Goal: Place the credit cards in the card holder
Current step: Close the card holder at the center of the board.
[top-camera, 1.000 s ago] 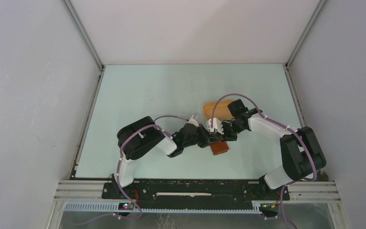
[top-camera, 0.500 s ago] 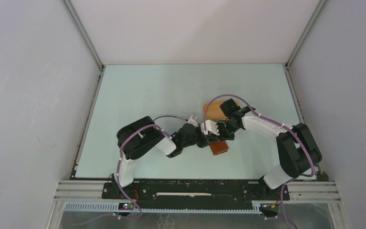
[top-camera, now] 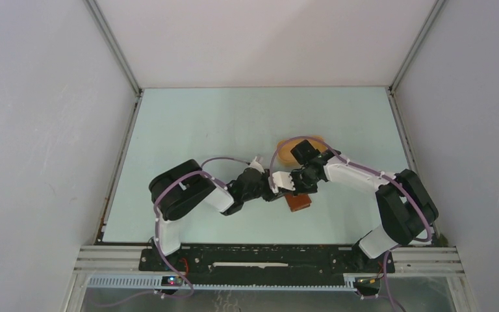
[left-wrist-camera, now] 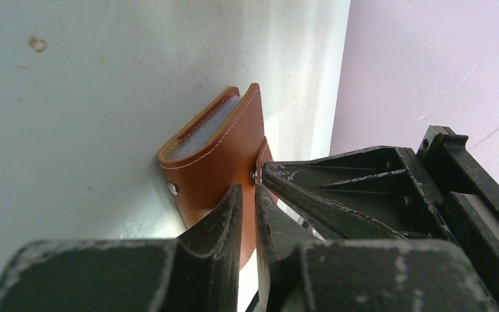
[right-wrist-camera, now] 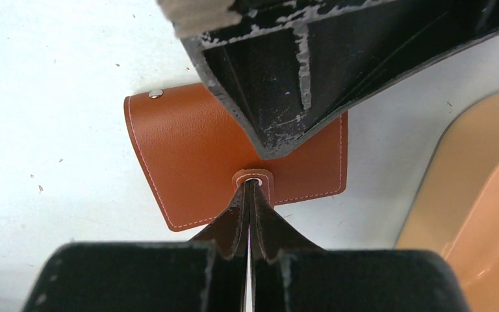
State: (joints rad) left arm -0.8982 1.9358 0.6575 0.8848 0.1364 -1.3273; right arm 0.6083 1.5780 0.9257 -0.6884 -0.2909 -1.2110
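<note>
The holder lies flat on the table, directly ahead of the right gripper, with its long axis running crosswise to the fingers. Its small snap tab is pinched between the right jaws, which are closed tight on it. The metal stud is seen at the far left corner from this gripper.

The left gripper is brought in from the opposite side, tip to tip with the right one, so that both are equally near. Its jaws are held only narrowly apart, with brown leather visible in the slit. Whether that edge is gripped cannot be told. From this gripper the holder lies just ahead and slightly left, its far end ajar, with pale layers showing inside. Whether these are cards cannot be told, and no loose cards are seen.

The tray lies close to the right of the right gripper.

The next move is judged to turn on the tab: the flap would be drawn back towards the right gripper.
</note>
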